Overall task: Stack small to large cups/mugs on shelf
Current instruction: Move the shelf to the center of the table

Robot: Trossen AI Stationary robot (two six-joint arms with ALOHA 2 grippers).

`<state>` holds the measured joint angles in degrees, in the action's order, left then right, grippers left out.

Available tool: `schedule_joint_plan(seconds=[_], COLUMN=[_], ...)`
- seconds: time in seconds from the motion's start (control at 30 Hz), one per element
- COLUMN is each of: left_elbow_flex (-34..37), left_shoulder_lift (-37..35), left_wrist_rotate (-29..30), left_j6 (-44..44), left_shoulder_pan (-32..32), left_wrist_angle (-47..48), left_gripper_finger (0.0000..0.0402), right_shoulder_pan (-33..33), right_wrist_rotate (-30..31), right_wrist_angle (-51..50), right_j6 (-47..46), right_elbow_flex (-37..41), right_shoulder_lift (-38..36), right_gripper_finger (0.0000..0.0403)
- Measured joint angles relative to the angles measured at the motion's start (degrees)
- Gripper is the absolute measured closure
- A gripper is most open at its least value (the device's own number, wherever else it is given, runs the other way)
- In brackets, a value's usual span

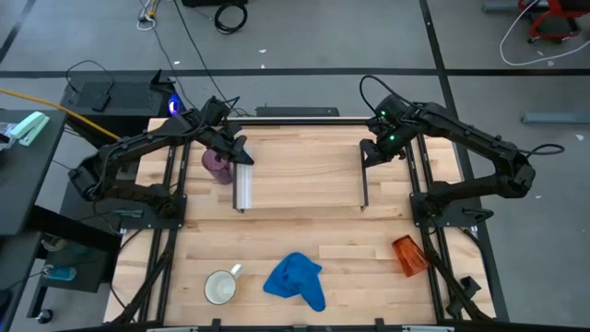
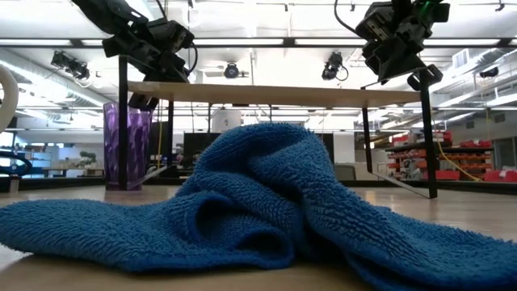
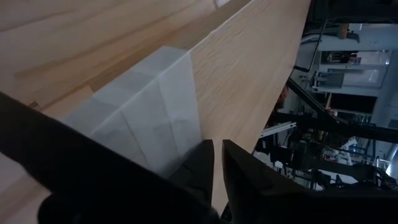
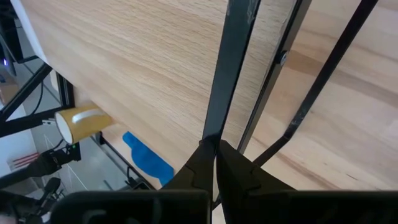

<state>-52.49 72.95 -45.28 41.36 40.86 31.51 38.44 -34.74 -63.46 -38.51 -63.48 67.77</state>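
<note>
The shelf stands on the desk, toward the back, with its white strip at the left end. The left end effector is at that white end, up over the strip. In the left wrist view its two fingers sit just a thin gap apart, close to the strip, and nothing is between them, so it holds nothing. The purple cup stands upright on the desk just beside the left end of the shelf, under the left arm. In the low view the purple cup is down on the desk, below the shelf board, not on it. The right end effector is at the right end of the shelf. In the right wrist view its fingers are clenched on a thin black leg of the shelf. The white mug sits upright at the front of the desk, on the left, with its handle pointing back and to the right. The blue cloth lies in a heap at the front middle, near the mug but not touching it. The orange cup lies on its side at the right of the desk, well apart from the shelf. No cup is on the shelf yet.
</note>
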Motion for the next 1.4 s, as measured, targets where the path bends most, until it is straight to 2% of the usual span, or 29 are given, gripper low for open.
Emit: schedule_joint_plan(seconds=[0.53, 0.87, 1.1, 1.4], left_elbow_flex=[-0.1, -0.1, -0.1, -0.1], left_shoulder_lift=[-2.0, -5.2, -7.0, -10.0], left_wrist_rotate=[0.1, 1.5, 2.9, 6.2], left_j6=[2.4, 5.0, 6.8, 9.4], left_shoulder_pan=[-1.9, -3.6, -7.0, -12.4], left_wrist_angle=[-2.4, -3.9, -3.9, -4.0], left_gripper_finger=[0.0355, 0.0356, 0.0356, 0.0356], right_shoulder_pan=[0.0, -0.5, -7.0, -16.5], right_wrist_rotate=[-0.7, -1.3, -1.4, 3.5], right_wrist_angle=[-0.4, -0.8, -1.8, -1.8], right_j6=[1.6, -0.3, -3.4, -9.8], right_elbow_flex=[0.0, -1.6, -1.7, -1.8], right_shoulder_lift=[-0.4, -4.9, -7.9, -11.4], right_gripper_finger=[0.039, 0.0392, 0.0394, 0.0394])
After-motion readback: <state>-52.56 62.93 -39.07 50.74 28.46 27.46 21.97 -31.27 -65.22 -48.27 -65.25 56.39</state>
